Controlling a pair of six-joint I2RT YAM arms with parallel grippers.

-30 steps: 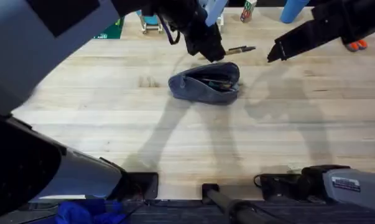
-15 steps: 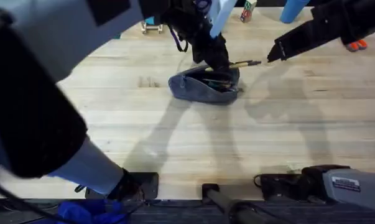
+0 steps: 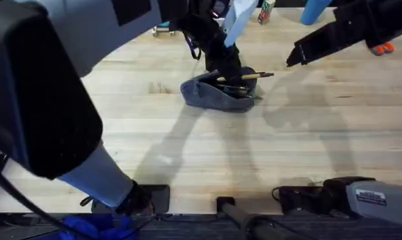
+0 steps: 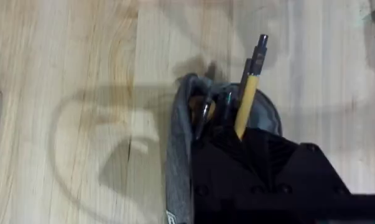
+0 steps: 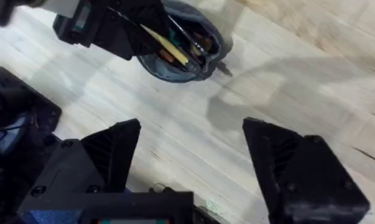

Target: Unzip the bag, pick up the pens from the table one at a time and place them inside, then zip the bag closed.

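The grey-blue bag (image 3: 207, 93) lies unzipped at the far middle of the table (image 3: 187, 147), its mouth gaping. My left gripper (image 3: 229, 69) is shut on the yellow pen (image 3: 249, 77), holding it low over the bag's mouth with the dark tip (image 3: 270, 75) poking past the bag's right end. In the left wrist view the pen (image 4: 246, 102) sticks out of my fingers above the bag (image 4: 178, 149), and a dark pen (image 4: 206, 112) lies inside. My right gripper (image 3: 293, 60) hovers open to the right of the bag. Its view shows the bag (image 5: 206, 59) and the pen (image 5: 165, 43).
An orange-handled object (image 3: 383, 48) sits at the far right edge. A blue cylinder (image 3: 315, 11) and a small lettered block (image 3: 265, 12) stand at the back. A green item (image 3: 119, 32) lies at the back left. Bare wood spreads in front of the bag.
My left gripper has come down and toward the bag with the yellow pen, from behind the bag to just over its open mouth. The right arm has stayed still.
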